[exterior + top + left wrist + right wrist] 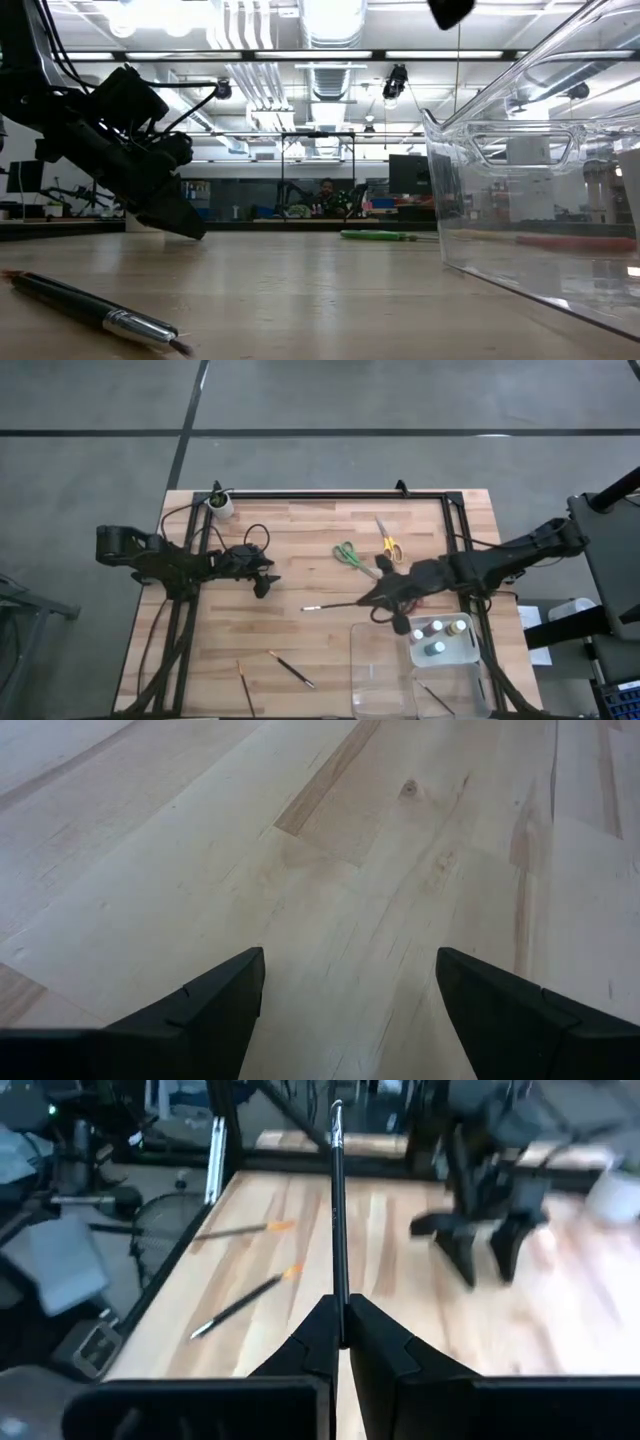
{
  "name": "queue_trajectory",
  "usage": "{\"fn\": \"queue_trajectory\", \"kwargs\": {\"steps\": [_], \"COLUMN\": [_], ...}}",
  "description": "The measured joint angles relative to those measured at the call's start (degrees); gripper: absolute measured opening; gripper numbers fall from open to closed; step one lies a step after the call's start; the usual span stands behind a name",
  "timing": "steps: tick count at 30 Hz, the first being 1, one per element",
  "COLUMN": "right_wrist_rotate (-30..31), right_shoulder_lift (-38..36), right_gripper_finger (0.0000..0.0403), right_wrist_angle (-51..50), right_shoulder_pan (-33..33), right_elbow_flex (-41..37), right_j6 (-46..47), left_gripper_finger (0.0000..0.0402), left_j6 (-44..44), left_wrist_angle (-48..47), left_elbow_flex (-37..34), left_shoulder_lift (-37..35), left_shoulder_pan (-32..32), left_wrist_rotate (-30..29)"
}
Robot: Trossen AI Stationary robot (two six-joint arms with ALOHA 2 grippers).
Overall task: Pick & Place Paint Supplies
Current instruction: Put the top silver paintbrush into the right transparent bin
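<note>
No text, label, brand, number or sign can be read in any view. The small paint bottles (437, 634) in the clear tray (372, 670) show no legible labels, the wooden surface (300, 550) carries no markings, and the screens and fixtures in the room beyond the surface are too far off to read.

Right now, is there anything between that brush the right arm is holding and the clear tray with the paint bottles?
Nothing visible blocks it. The right end effector is shut on the black brush, just beside the clear tray. Only an empty clear bin's corner and red-handled scissors lie between them, below the raised brush. The green scissors lie on the far side, off that path.
</note>
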Motion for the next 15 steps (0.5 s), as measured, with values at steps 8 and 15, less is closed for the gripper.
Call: {"fn": "queue_trajectory", "kwargs": {"steps": [8,15], "right_wrist_rotate": [0.2,1.1], "right_shoulder_lift": [-2.2,-1.2], "right_gripper_finger": [0.0012,0.0012], "right_wrist_angle": [-18.6,-35.7], "right_shoulder_pan": [4.6,9.4], "right_elbow_flex": [5.8,15.8], "right_j6": [8.6,14.8], "left_gripper_finger": [0.0304,0.0304], "left_j6": [0.0,0.0], "left_wrist_angle": [0.0,0.0], "left_elbow_flex": [0.0,0.0], "left_shoulder_lift": [0.0,0.0], "left_shoulder_pan": [0.0,0.0], "left_wrist_rotate": [0.0,0.0]}}
